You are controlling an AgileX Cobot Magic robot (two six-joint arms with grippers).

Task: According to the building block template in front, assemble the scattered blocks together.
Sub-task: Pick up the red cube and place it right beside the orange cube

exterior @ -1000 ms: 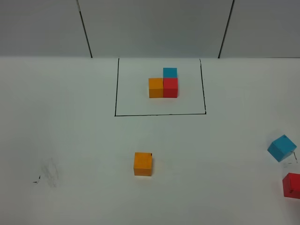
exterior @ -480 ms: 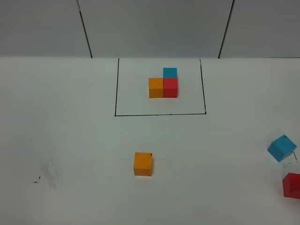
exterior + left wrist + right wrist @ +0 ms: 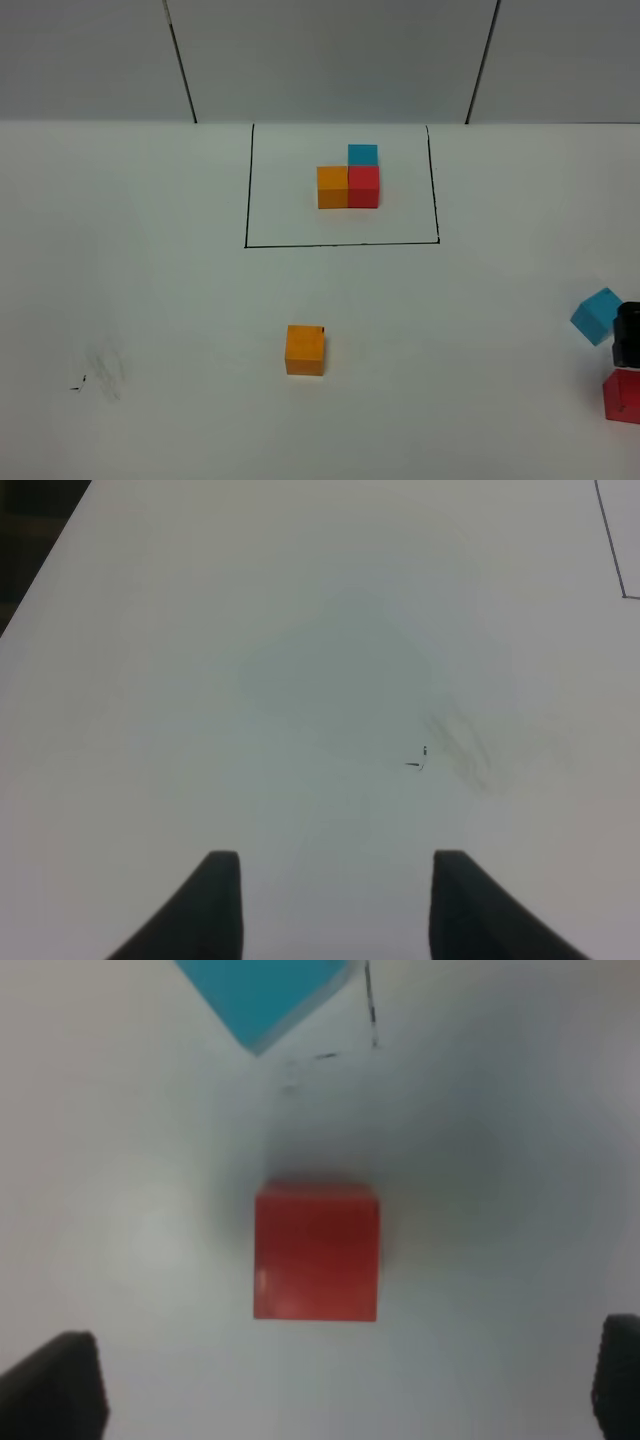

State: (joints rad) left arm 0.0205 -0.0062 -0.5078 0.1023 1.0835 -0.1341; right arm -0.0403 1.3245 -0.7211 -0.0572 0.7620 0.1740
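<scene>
The building block template (image 3: 348, 180) is an orange, a red and a cyan cube joined in an L inside a black-line rectangle at the table's far middle. The scattered blocks lie nearer. The loose orange cube (image 3: 305, 349) is at the front middle. The loose cyan cube (image 3: 595, 314) and the loose red cube (image 3: 622, 396) are at the right edge. A black part of my right gripper (image 3: 627, 335) shows between those two. In the right wrist view my right gripper (image 3: 335, 1390) is open wide above the red cube (image 3: 316, 1252), with the cyan cube (image 3: 262, 990) beyond. My left gripper (image 3: 335, 910) is open over bare table.
The white table (image 3: 150, 300) has a faint grey smudge and a small black mark (image 3: 100, 375) at the front left, also in the left wrist view (image 3: 420, 758). Grey wall panels (image 3: 330, 60) stand behind the table. The table's edge (image 3: 40, 570) shows in the left wrist view.
My right gripper has come into the exterior high view at the right edge, between the loose cyan and red cubes, and now covers part of the cyan cube. The blocks have not moved.
</scene>
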